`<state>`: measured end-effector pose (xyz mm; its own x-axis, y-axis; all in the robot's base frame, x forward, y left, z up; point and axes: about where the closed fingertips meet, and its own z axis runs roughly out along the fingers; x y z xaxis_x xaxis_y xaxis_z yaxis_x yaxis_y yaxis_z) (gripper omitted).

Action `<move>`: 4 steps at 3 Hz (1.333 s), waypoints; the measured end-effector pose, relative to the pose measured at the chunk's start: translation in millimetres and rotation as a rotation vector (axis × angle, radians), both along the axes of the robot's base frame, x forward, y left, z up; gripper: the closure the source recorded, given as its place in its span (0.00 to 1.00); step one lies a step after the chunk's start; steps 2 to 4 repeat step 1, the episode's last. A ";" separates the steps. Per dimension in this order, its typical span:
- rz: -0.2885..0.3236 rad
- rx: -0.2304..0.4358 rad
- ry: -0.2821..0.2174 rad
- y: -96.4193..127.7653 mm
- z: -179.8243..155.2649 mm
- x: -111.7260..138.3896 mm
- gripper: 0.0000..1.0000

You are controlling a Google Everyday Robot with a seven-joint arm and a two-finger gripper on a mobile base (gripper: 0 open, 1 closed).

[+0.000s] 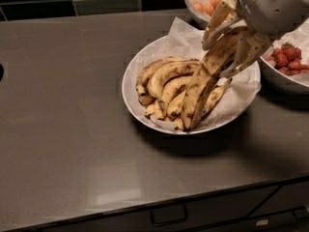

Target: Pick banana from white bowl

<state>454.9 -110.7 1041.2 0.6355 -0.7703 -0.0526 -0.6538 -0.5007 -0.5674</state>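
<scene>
Gripper [231, 40] first: it hangs over the far right side of the white bowl [127, 83], and its two pale fingers [217, 25] are pinching the top end of the banana [205, 79]. This banana is the biggest and fattest one. It is yellow with lots of brown dots and dark streaks. It stands tilted, with its top end up between the fingers and its low end pointing down at the near side of the white bowl. I cannot tell if the low tip touches anything. The white bowl is wide, round and not deep, and it has crinkly white paper [181, 33] inside. On the paper, left of the big banana, lie the smaller bananas [164, 79], spotted too and packed close together. Far back, behind the gripper, is a small bowl [190, 4] with round orange fruits [205, 6] in it. At the right edge sits another bowl [285, 81] full of red strawberries [287, 59]. All three bowls stand on a dark gray counter [63, 110]. Under the near edge of the counter is a drawer handle [169, 215].
</scene>
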 end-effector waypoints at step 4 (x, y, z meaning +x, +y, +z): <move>0.000 0.002 -0.002 0.2 0.8 -0.4 1.00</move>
